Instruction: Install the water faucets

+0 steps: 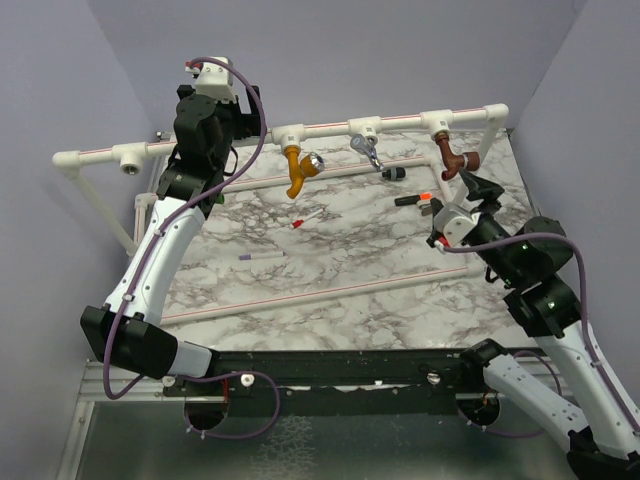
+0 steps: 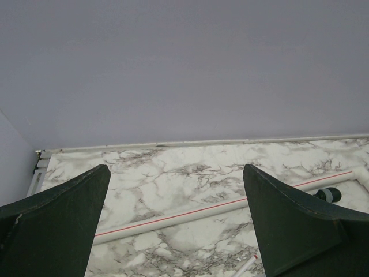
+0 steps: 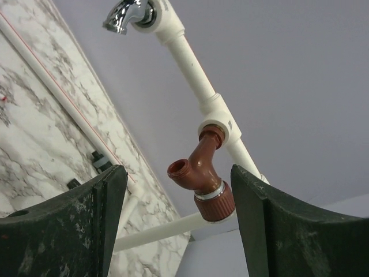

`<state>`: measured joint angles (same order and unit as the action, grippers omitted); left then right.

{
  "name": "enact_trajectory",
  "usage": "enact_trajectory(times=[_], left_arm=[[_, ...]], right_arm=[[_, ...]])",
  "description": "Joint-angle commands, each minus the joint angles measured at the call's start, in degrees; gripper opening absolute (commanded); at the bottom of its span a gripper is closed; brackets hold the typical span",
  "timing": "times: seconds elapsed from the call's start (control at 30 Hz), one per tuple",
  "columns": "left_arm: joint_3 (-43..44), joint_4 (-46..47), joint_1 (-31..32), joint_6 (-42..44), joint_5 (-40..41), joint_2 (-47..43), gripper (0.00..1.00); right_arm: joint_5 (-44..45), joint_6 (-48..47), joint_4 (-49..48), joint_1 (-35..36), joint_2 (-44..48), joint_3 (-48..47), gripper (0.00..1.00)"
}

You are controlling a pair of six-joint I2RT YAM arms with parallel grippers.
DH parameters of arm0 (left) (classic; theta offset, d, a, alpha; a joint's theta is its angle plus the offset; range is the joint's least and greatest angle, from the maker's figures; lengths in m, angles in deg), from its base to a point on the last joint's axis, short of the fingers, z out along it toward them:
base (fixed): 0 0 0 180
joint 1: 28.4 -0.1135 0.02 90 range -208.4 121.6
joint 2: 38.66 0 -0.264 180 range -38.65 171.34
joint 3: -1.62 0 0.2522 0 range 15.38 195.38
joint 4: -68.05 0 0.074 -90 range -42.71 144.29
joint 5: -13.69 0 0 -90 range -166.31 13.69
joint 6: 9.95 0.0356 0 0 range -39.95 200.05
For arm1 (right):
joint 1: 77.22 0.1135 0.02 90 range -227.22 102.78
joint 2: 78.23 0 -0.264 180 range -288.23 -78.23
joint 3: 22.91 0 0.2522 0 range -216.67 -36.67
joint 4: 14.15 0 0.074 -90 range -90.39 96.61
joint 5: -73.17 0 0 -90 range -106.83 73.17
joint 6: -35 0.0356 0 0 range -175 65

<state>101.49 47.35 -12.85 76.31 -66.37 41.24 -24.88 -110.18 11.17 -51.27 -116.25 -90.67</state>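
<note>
Three faucets hang from the raised white pipe (image 1: pixel 400 120) at the back: mustard-orange with a chrome knob (image 1: pixel 296 170), silver-grey (image 1: pixel 368 151) and dark brown (image 1: pixel 455 160). The dark green faucet is not visible; my left arm covers part of the pipe. My right gripper (image 1: pixel 482 190) is open and empty just below and right of the brown faucet. In the right wrist view the brown faucet (image 3: pixel 204 173) sits in its tee socket beyond the open gripper (image 3: pixel 177 173). My left gripper (image 2: pixel 176 168) (image 1: pixel 250 125) is open and empty, up near the pipe.
On the marble table (image 1: pixel 340 250) lie two white pipes (image 1: pixel 330 170) (image 1: pixel 330 293), a black piece (image 1: pixel 395 173), a black-and-orange piece (image 1: pixel 415 199), a red-tipped white stick (image 1: pixel 305 218) and a purple one (image 1: pixel 262 256). An open tee socket (image 1: pixel 130 163) is at the far left. Walls close in on three sides.
</note>
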Motion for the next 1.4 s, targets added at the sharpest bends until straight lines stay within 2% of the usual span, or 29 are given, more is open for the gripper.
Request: enact_trajectory(times=[0.0, 0.23, 0.47, 0.67, 0.83, 0.97, 1.23, 1.3, 1.37], left_arm=[[-2.5, -7.7, -0.3, -1.0, -0.4, 3.0, 0.99], [-2.5, -7.7, -0.3, -0.9, -0.3, 2.8, 0.99], [-2.5, -7.6, -0.3, -1.0, -0.5, 2.9, 0.99], [-2.4, -7.6, -0.3, -1.0, -0.5, 2.9, 0.99], [-2.4, -7.7, -0.3, -1.2, -0.8, 3.1, 0.99], [-2.4, -7.7, -0.4, -1.2, -0.8, 3.0, 0.99], [-2.5, -7.7, -0.3, -1.2, -0.8, 3.1, 0.99], [-2.4, -7.7, -0.4, -1.2, -0.9, 3.0, 0.99], [-2.5, -7.7, -0.3, -1.2, -0.8, 3.0, 0.99]], right_arm=[[3.2, -9.0, -3.9, 0.3, -2.0, 2.0, 0.77], [7.6, -14.7, -12.9, 0.4, -4.3, 4.7, 0.77], [16.3, -22.8, -24.3, 0.9, -6.6, 8.8, 0.77], [21.2, -26.4, -29.8, 1.9, -11.4, 8.6, 0.74], [25.9, -26.5, -31.4, 2.4, -15.4, 6.5, 0.68], [28.9, -25.6, -32.0, 2.5, -17.6, 5.4, 0.6], [32.4, -20.1, -33.4, 2.5, -19.0, 4.7, 0.36], [32.3, -17.7, -33.3, 2.6, -19.0, 4.5, 0.27], [32.0, -13.9, -32.5, 2.6, -19.0, 4.4, 0.12]])
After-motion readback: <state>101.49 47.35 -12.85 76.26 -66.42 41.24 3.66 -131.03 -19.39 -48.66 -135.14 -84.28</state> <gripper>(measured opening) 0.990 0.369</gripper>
